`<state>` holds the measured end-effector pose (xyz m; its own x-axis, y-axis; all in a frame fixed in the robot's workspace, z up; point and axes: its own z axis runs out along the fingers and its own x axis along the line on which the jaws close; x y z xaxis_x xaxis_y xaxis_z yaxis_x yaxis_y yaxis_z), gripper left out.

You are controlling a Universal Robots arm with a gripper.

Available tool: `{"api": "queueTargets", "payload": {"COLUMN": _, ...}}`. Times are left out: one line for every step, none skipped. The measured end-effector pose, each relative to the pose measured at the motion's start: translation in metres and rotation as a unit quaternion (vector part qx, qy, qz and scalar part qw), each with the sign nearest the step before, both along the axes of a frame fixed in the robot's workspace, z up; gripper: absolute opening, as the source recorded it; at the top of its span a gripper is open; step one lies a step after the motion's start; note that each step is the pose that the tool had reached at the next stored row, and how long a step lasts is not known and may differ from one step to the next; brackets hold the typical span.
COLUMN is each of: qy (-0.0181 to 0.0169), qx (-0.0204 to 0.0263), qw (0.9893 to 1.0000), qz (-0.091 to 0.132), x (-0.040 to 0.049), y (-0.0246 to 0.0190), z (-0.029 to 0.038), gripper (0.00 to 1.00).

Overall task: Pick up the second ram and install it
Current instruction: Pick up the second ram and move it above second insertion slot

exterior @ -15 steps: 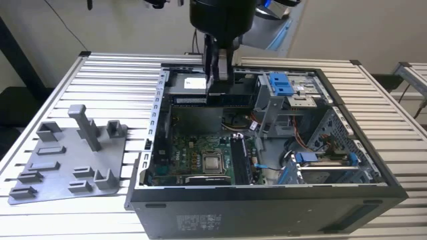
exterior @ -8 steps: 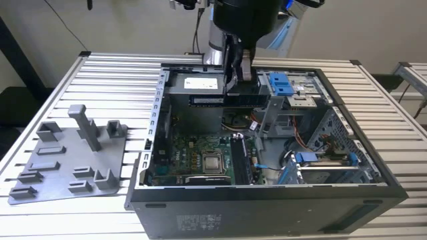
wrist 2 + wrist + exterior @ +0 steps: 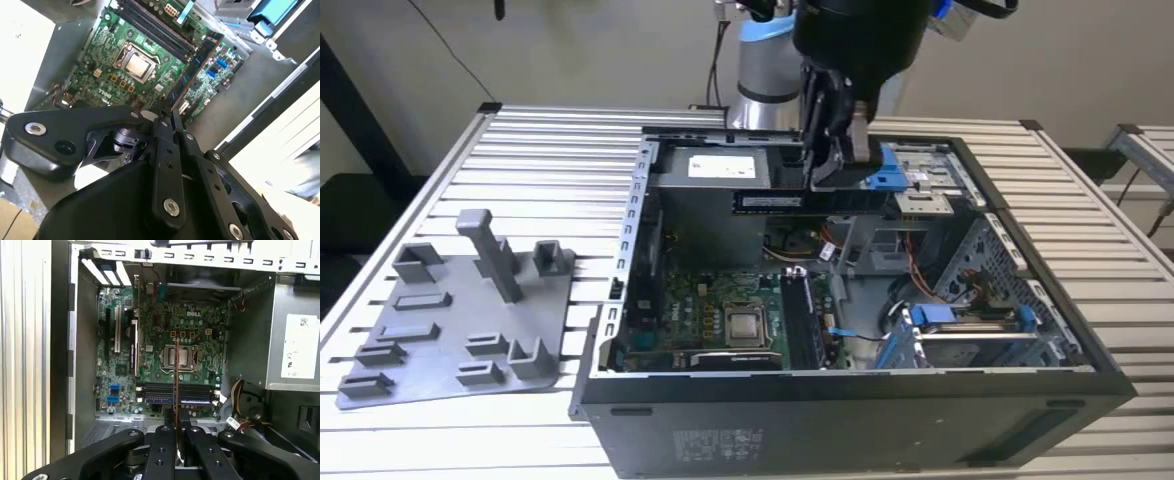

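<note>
My gripper (image 3: 834, 188) hangs above the open computer case (image 3: 854, 385), shut on the second ram (image 3: 817, 202), a thin dark stick held level over the case's back half. In the second wrist view the second ram (image 3: 197, 67) juts out from between the fingertips of the gripper (image 3: 167, 114), above the green motherboard (image 3: 100, 75). In the first wrist view I see the second ram (image 3: 177, 380) edge-on, crossing the long black memory slots (image 3: 150, 388) below, with the gripper (image 3: 177, 429) clamped around its middle. The stick is well clear of the slots.
A grey fixture plate (image 3: 454, 320) with upright pegs lies on the slatted table at the exterior view's left. Inside the case are the bare processor (image 3: 747, 325), the power supply (image 3: 720, 165), cable bundles (image 3: 240, 405) and blue drive-bay latches (image 3: 947, 315).
</note>
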<state>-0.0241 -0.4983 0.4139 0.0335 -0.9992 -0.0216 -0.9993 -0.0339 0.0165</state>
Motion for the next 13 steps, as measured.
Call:
{"api": "queueTargets", "payload": {"qy": 0.0000, "qx": 0.0000, "qw": 1.0000, "qz": 0.000, "x": 0.0034, "y": 0.0000, "z": 0.0000, "gripper": 0.14}}
{"api": "queueTargets", "payload": {"qy": 0.0000, "qx": 0.0000, "qw": 1.0000, "qz": 0.000, "x": 0.0068, "y": 0.0000, "z": 0.0000, "gripper": 0.14}}
{"api": "queueTargets", "payload": {"qy": 0.0000, "qx": 0.0000, "qw": 1.0000, "qz": 0.000, "x": 0.0100, "y": 0.0000, "z": 0.0000, "gripper": 0.14}}
{"api": "queueTargets", "payload": {"qy": 0.0000, "qx": 0.0000, "qw": 1.0000, "qz": 0.000, "x": 0.0133, "y": 0.0000, "z": 0.0000, "gripper": 0.14}}
{"api": "queueTargets", "payload": {"qy": 0.0000, "qx": 0.0000, "qw": 1.0000, "qz": -0.001, "x": 0.0165, "y": 0.0000, "z": 0.0000, "gripper": 0.14}}
{"api": "queueTargets", "payload": {"qy": 0.0000, "qx": 0.0000, "qw": 1.0000, "qz": -0.001, "x": 0.0198, "y": 0.0000, "z": 0.0000, "gripper": 0.14}}
{"api": "queueTargets", "payload": {"qy": 0.0000, "qx": 0.0000, "qw": 1.0000, "qz": -0.001, "x": 0.0227, "y": 0.0001, "z": 0.0000, "gripper": 0.14}}
{"api": "queueTargets", "payload": {"qy": 0.0000, "qx": 0.0000, "qw": 1.0000, "qz": -0.001, "x": 0.0253, "y": 0.0001, "z": 0.0000, "gripper": 0.14}}
{"api": "queueTargets", "payload": {"qy": 0.0000, "qx": 0.0000, "qw": 1.0000, "qz": -0.002, "x": 0.0279, "y": 0.0001, "z": 0.0000, "gripper": 0.14}}
{"api": "queueTargets", "payload": {"qy": 0.0000, "qx": 0.0000, "qw": 1.0000, "qz": -0.002, "x": 0.0302, "y": 0.0001, "z": 0.0000, "gripper": 0.14}}
{"api": "queueTargets", "payload": {"qy": 0.0000, "qx": 0.0000, "qw": 1.0000, "qz": -0.003, "x": 0.0322, "y": 0.0001, "z": 0.0000, "gripper": 0.14}}
{"api": "queueTargets", "payload": {"qy": 0.0000, "qx": -0.0001, "qw": 1.0000, "qz": -0.004, "x": 0.0341, "y": 0.0001, "z": 0.0001, "gripper": 0.14}}
{"api": "queueTargets", "payload": {"qy": 0.0000, "qx": -0.0001, "qw": 1.0000, "qz": -0.005, "x": 0.0352, "y": 0.0001, "z": 0.0000, "gripper": 0.14}}
